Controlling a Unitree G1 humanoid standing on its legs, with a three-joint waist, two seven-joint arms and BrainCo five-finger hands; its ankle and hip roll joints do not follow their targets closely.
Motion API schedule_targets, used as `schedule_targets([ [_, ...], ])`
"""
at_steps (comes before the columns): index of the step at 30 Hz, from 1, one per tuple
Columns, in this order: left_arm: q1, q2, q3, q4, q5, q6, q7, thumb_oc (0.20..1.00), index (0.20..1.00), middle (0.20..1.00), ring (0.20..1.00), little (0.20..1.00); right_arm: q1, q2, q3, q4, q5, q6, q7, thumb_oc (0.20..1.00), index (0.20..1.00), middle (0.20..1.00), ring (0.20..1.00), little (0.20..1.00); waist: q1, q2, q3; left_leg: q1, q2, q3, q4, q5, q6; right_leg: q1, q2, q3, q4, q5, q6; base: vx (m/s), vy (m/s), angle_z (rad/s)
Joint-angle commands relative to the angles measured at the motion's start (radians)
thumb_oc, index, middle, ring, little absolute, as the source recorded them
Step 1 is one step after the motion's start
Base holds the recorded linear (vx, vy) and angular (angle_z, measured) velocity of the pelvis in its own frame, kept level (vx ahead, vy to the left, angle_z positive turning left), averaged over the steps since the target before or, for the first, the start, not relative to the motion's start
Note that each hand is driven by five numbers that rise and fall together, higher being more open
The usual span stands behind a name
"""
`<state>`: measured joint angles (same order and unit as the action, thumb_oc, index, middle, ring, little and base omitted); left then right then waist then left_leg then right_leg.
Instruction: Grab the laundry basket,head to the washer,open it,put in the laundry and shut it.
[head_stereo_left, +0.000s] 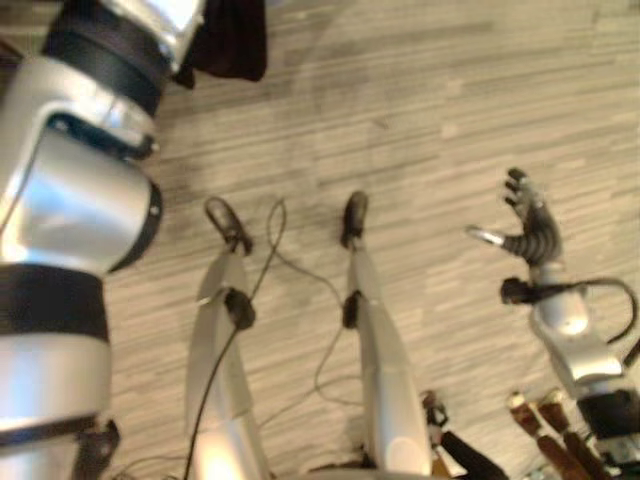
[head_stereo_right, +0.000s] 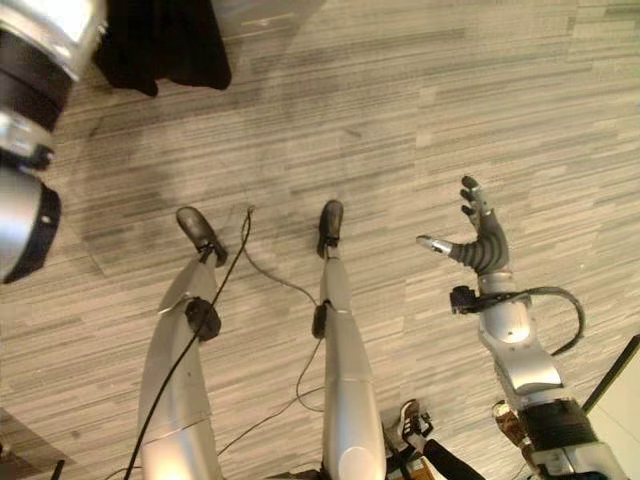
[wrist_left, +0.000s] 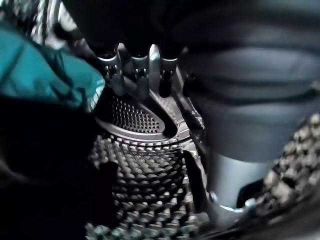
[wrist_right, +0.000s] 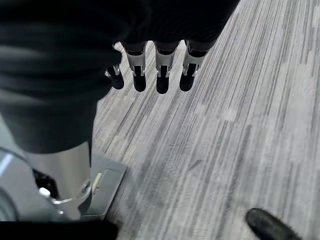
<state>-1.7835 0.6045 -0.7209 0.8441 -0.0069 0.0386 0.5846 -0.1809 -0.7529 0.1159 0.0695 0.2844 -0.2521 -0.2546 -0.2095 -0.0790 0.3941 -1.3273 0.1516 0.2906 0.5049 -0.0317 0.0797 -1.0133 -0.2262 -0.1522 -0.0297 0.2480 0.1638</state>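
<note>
My left hand reads best from its wrist camera: the fingers lie straight in a row, close together, and I see nothing pinched between them and the thumb. Their dark tips point at the perforated metal drum of the washer, which curves away just past them. At the left of that frame a teal cloth bunches beside the fingers, and under it lies a dark cloth, which seems to rest against the drum wall; I cannot tell whether either touches the hand. So the laundry sits at or inside the drum, and I judge the loading step is under way.

In the head view a dark fabric hangs at the top of the frame, beside my raised left arm.

My right hand hangs at the right of the frame, fingers spread and empty, over the grey striped floor.

The clothes should be light, limp and easy to snag on the door rim. I would take a bunched fold near the middle, not an edge, so that nothing trails out.
</note>
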Motion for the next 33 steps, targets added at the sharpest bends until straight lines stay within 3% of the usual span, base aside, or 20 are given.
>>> schedule_targets([
  [1,0.082,0.051,0.094,-0.124,0.163,-0.003,0.093,1.000,1.000,1.000,1.000,1.000,0.048,0.001,-0.041,0.043,0.042,-0.043,-0.015,1.000,1.000,1.000,1.000,1.000,0.001,0.017,-0.073,0.121,-0.007,-0.108,-0.089,-0.079,-0.077,0.193,0.000,-0.018,0.111,-0.237,0.016,-0.03,-0.016,-0.02],
  [2,0.186,0.096,0.160,-0.241,0.222,-0.001,0.107,1.000,1.000,1.000,1.000,1.000,0.049,0.025,-0.044,0.041,0.047,-0.043,-0.014,1.000,1.000,1.000,1.000,1.000,0.012,0.014,-0.065,0.136,-0.004,-0.111,-0.095,-0.074,-0.080,0.194,0.003,-0.019,0.122,-0.243,0.012,0.00,0.000,0.00],
  [5,0.315,0.133,0.239,-0.357,0.286,0.005,0.110,1.000,1.000,1.000,1.000,1.000,0.058,0.040,-0.046,0.036,0.051,-0.044,-0.007,1.000,1.000,1.000,1.000,1.000,0.020,0.009,-0.058,0.153,-0.002,-0.115,-0.101,-0.070,-0.083,0.196,0.008,-0.018,0.131,-0.248,0.007,-0.01,-0.014,0.00],
  [6,0.450,0.164,0.319,-0.482,0.349,0.006,0.098,1.000,1.000,1.000,1.000,1.000,0.072,0.053,-0.054,0.027,0.050,-0.044,0.001,1.000,1.000,1.000,1.000,1.000,0.030,0.005,-0.049,0.171,-0.001,-0.119,-0.110,-0.062,-0.088,0.202,0.010,-0.022,0.137,-0.252,0.003,-0.03,-0.037,0.01],
  [9,0.619,0.173,0.428,-0.624,0.406,0.000,0.077,1.000,1.000,1.000,1.000,1.000,0.092,0.069,-0.057,0.018,0.044,-0.036,0.009,1.000,1.000,1.000,1.000,1.000,0.042,0.007,-0.041,0.197,0.000,-0.117,-0.127,-0.052,-0.093,0.212,0.012,-0.024,0.143,-0.254,-0.001,-0.03,-0.035,0.03],
  [11,0.807,0.157,0.531,-0.775,0.434,-0.043,0.067,1.000,1.000,1.000,1.000,1.000,0.126,0.090,-0.067,-0.009,0.037,-0.031,0.028,1.000,1.000,1.000,1.000,1.000,0.060,0.003,-0.032,0.215,-0.005,-0.122,-0.137,-0.039,-0.099,0.221,0.014,-0.031,0.151,-0.255,-0.007,-0.04,-0.051,0.07],
  [16,1.101,0.105,0.648,-0.991,0.389,-0.124,-0.004,1.000,1.000,1.000,1.000,1.000,0.215,0.097,-0.078,-0.030,-0.037,0.003,0.048,1.000,1.000,1.000,1.000,1.000,0.082,0.007,-0.027,0.239,-0.012,-0.129,-0.150,-0.025,-0.103,0.236,0.013,-0.046,0.176,-0.265,-0.016,-0.03,-0.044,0.07],
  [17,1.226,0.109,0.730,-1.070,0.366,-0.149,-0.020,1.000,1.000,1.000,1.000,1.000,0.295,0.075,-0.156,-0.272,-0.047,-0.012,0.068,1.000,1.000,1.000,1.000,1.000,0.083,0.001,-0.027,0.244,-0.012,-0.131,-0.150,-0.027,-0.105,0.238,0.014,-0.048,0.181,-0.269,-0.017,-0.03,-0.013,0.11],
  [18,1.303,0.053,0.686,-1.097,0.291,-0.174,-0.068,1.000,1.000,1.000,1.000,1.000,0.283,0.062,-0.100,-0.091,-0.084,0.039,0.080,1.000,1.000,1.000,1.000,1.000,0.100,0.013,-0.024,0.248,-0.015,-0.134,-0.152,-0.021,-0.102,0.235,0.011,-0.056,0.198,-0.272,-0.023,-0.03,-0.012,0.08],
  [19,1.311,0.052,0.690,-1.107,0.289,-0.171,-0.073,1.000,1.000,1.000,1.000,1.000,0.279,0.063,-0.095,-0.083,-0.088,0.036,0.079,1.000,1.000,1.000,1.000,1.000,0.100,0.013,-0.025,0.249,-0.015,-0.135,-0.153,-0.021,-0.102,0.236,0.011,-0.057,0.200,-0.273,-0.023,-0.02,-0.030,0.08],
  [20,1.411,0.066,0.766,-1.161,0.258,-0.185,-0.101,1.000,1.000,1.000,1.000,1.000,0.360,0.046,-0.192,-0.231,-0.091,0.024,0.094,1.000,1.000,1.000,1.000,1.000,0.098,0.004,-0.020,0.249,-0.016,-0.138,-0.152,-0.021,-0.104,0.234,0.012,-0.059,0.209,-0.277,-0.024,-0.01,-0.076,0.10],
  [21,1.504,0.059,0.699,-1.189,0.138,-0.223,-0.182,1.000,1.000,1.000,1.000,1.000,0.259,-0.038,-0.145,-0.095,-0.117,0.098,0.085,1.000,1.000,1.000,1.000,1.000,0.152,0.026,-0.025,0.249,-0.025,-0.148,-0.154,-0.017,-0.101,0.231,0.003,-0.076,0.230,-0.290,-0.033,-0.01,-0.110,0.14],
  [22,1.530,0.058,0.688,-1.212,0.104,-0.226,-0.199,1.000,1.000,1.000,1.000,1.000,0.155,-0.038,-0.099,-0.010,-0.136,0.129,0.045,1.000,1.000,1.000,1.000,1.000,0.184,0.042,-0.025,0.249,-0.031,-0.154,-0.160,-0.015,-0.098,0.228,0.000,-0.082,0.240,-0.297,-0.038,-0.01,-0.087,0.13],
  [23,1.537,0.062,0.705,-1.218,0.101,-0.223,-0.202,1.000,1.000,1.000,1.000,1.000,0.123,-0.037,-0.074,0.011,-0.137,0.122,0.039,1.000,1.000,1.000,1.000,1.000,0.172,0.039,-0.022,0.246,-0.032,-0.156,-0.161,-0.011,-0.096,0.226,0.000,-0.085,0.240,-0.295,-0.039,-0.01,-0.056,0.18],
  [26,1.660,0.076,0.719,-1.274,-0.025,-0.264,-0.259,1.000,1.000,1.000,1.000,1.000,-0.082,-0.022,0.022,0.181,-0.216,0.192,-0.037,1.000,1.000,1.000,1.000,1.000,0.244,0.073,-0.003,0.242,-0.050,-0.169,-0.163,-0.003,-0.090,0.217,-0.011,-0.098,0.267,-0.314,-0.049,0.00,-0.030,0.25],
  [27,1.717,0.073,0.706,-1.293,-0.087,-0.277,-0.278,1.000,1.000,1.000,1.000,1.000,-0.208,-0.020,0.053,0.301,-0.261,0.223,-0.084,1.000,1.000,1.000,1.000,1.000,0.294,0.089,0.001,0.240,-0.061,-0.173,-0.170,0.002,-0.088,0.208,-0.017,-0.109,0.281,-0.325,-0.053,0.01,-0.033,0.17],
  [28,1.724,0.071,0.721,-1.297,-0.091,-0.276,-0.281,1.000,1.000,1.000,1.000,1.000,-0.239,-0.016,0.077,0.327,-0.261,0.215,-0.090,1.000,1.000,1.000,1.000,1.000,0.284,0.088,0.004,0.239,-0.060,-0.174,-0.170,0.002,-0.088,0.205,-0.016,-0.109,0.284,-0.325,-0.054,0.01,-0.020,0.15],
  [31,1.805,0.063,0.706,-1.314,-0.159,-0.290,-0.303,1.000,1.000,1.000,1.000,1.000,-0.502,0.015,0.173,0.593,-0.276,0.240,-0.157,1.000,1.000,1.000,1.000,1.000,0.353,0.120,0.021,0.223,-0.076,-0.180,-0.178,0.010,-0.086,0.173,-0.023,-0.115,0.321,-0.346,-0.062,0.03,-0.014,0.23],
  [33,1.834,0.051,0.705,-1.314,-0.181,-0.295,-0.310,1.000,1.000,1.000,1.000,1.000,-0.598,0.038,0.227,0.691,-0.272,0.234,-0.172,1.000,1.000,1.000,1.000,1.000,0.368,0.131,0.029,0.214,-0.081,-0.183,-0.178,0.012,-0.085,0.156,-0.025,-0.116,0.349,-0.360,-0.066,0.03,0.008,0.28],
])
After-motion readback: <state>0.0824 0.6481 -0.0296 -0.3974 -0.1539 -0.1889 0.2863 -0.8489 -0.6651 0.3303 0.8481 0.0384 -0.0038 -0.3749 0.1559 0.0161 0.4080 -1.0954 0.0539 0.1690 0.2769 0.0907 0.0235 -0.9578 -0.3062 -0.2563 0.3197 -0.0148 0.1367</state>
